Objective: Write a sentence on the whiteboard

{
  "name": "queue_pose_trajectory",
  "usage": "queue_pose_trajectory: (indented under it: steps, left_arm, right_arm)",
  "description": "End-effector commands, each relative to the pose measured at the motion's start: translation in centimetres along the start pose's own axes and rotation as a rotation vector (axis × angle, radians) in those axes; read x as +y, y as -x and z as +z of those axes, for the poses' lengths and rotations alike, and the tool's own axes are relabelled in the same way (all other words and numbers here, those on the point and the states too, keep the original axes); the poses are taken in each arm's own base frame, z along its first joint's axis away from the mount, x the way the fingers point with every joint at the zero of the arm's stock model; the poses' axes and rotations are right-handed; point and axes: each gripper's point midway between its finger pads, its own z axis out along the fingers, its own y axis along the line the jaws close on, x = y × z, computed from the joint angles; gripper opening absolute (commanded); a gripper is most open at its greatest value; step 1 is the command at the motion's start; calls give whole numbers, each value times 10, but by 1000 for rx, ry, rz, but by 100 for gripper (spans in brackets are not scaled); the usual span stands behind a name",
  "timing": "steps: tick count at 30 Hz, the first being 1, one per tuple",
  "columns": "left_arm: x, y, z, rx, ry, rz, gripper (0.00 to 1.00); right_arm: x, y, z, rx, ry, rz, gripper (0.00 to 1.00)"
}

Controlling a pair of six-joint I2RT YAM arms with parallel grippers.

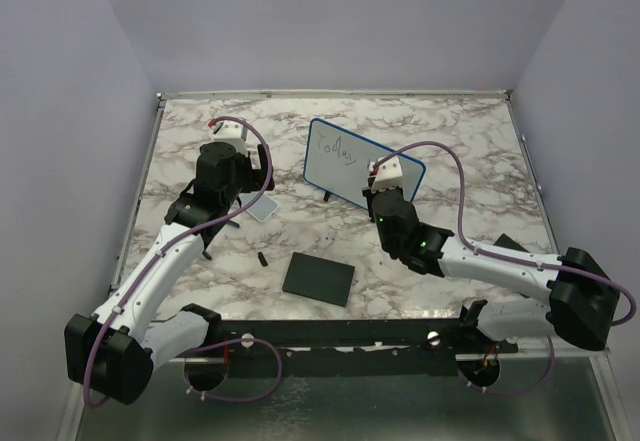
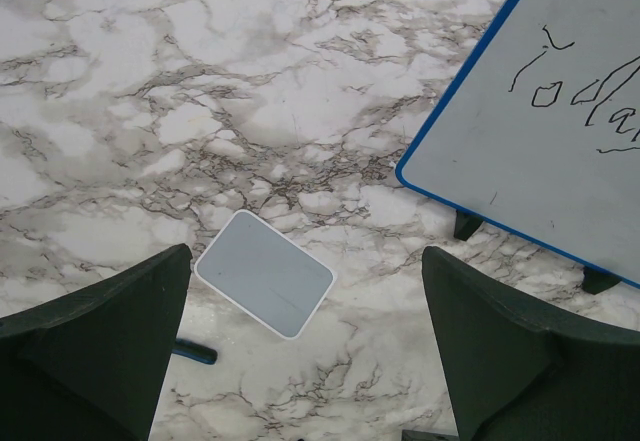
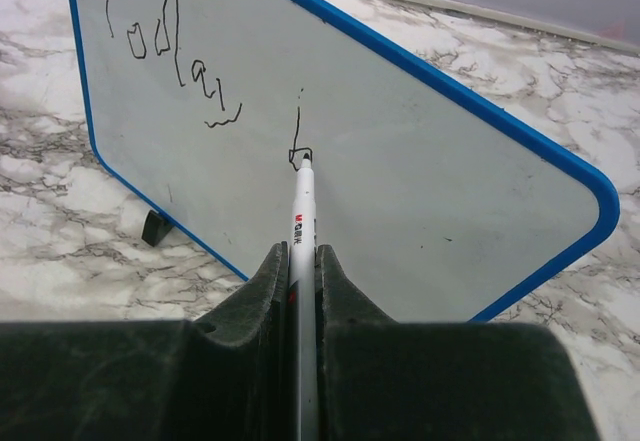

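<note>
Whiteboard (image 3: 430, 161) — pen (image 3: 303, 231) tip touching, right fingers (image 3: 262, 296) pinching pen

Seen from above, the whiteboard (image 1: 347, 161) stands on the table (image 1: 470, 141) just behind its middle. The tile (image 1: 261, 210) lies at 8 o'clock from it, below the left gripper (image 2: 305, 291). The pad (image 1: 318, 278) lies near 7 o'clock, with a small cap-like piece (image 1: 263, 259) beside it at 10 o'clock. In front of the board, the right gripper (image 3: 302, 261) grips a marker (image 3: 303, 211), its tip touching the face at 5 o'clock from the sentence (image 3: 178, 41).
</note>
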Motion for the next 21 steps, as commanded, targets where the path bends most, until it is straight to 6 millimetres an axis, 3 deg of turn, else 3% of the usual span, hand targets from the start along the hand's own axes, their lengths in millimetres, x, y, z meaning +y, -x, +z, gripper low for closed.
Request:
queue_pose_trajectory:
  steps: [1, 21]
  left_arm:
    - [-4, -1, -1, -6, -23, 5, 99]
    - [-4, -1, -2, -7, -23, 5, 99]
  right_arm:
    - [-5, -2, 4, -5, -45, -1, 0]
    - [-10, -3, 5, -10, -66, -1, 0]
